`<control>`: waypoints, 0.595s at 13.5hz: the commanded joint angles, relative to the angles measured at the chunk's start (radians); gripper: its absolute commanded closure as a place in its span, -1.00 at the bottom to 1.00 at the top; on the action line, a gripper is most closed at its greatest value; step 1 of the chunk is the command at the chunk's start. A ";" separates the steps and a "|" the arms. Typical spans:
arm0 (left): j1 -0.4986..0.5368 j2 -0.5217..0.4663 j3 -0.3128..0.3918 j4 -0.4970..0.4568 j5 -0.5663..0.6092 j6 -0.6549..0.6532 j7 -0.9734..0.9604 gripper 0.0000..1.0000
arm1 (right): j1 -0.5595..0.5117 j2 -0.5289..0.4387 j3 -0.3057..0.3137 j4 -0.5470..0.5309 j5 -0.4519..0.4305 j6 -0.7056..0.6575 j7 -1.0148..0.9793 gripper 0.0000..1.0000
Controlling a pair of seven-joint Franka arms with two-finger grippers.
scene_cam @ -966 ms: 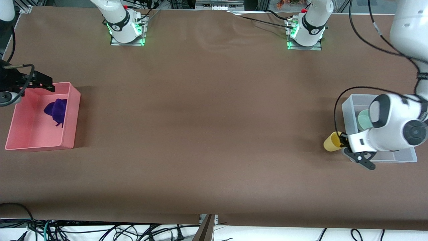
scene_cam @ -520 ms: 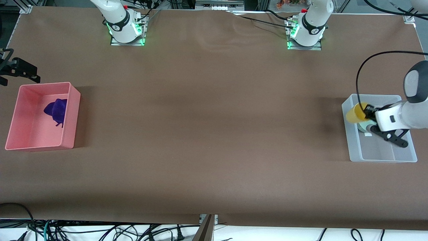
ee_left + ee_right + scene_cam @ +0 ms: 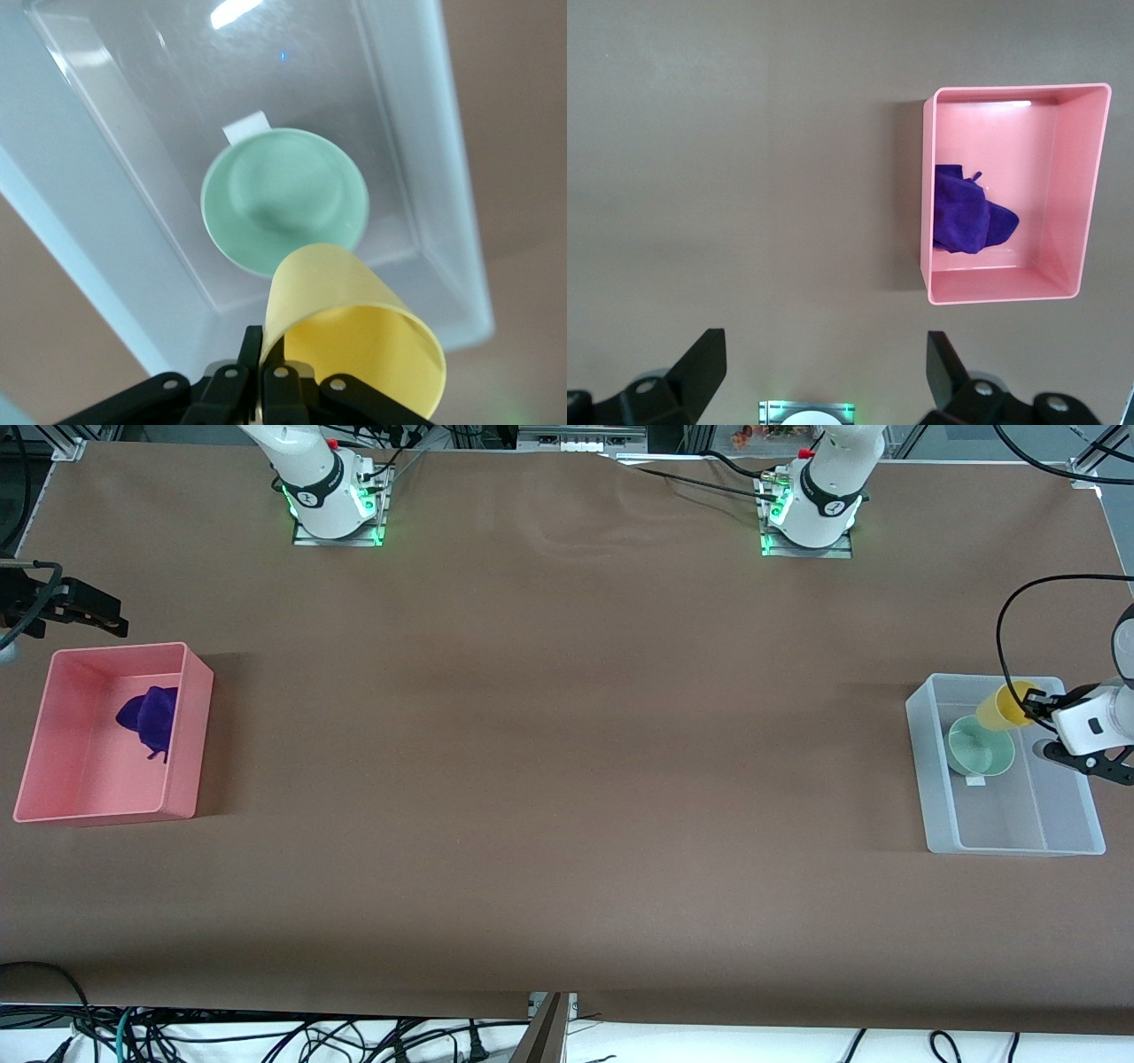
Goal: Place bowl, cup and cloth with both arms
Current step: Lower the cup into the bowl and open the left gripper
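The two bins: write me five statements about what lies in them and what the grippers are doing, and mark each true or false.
1. The cloth lies inside the pink bin. True.
2. The left gripper is shut on the cup. True.
3. The bowl sits on the bare table beside the clear bin. False: it rests inside the clear bin.
4. The right gripper is shut on the cloth. False: its fingers stand open and hold nothing, up by the pink bin at the right arm's end of the table.
5. The cup stands upright in the bowl. False: it is tilted in the left gripper, held over the clear bin.
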 commanded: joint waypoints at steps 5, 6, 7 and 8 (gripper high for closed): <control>0.046 0.025 -0.016 -0.092 0.023 0.204 0.042 -0.99 | 0.003 0.010 -0.003 0.021 0.009 -0.021 0.005 -1.00; 0.044 0.013 -0.019 -0.084 0.023 0.192 0.083 -1.00 | 0.003 0.010 -0.001 0.021 0.009 -0.021 0.006 -1.00; 0.044 -0.004 -0.021 -0.076 0.017 0.169 0.136 -1.00 | 0.005 0.010 -0.001 0.021 0.011 -0.021 0.006 -1.00; 0.043 -0.039 -0.029 -0.061 0.007 0.124 0.164 -1.00 | 0.005 0.010 -0.001 0.021 0.009 -0.021 0.006 -1.00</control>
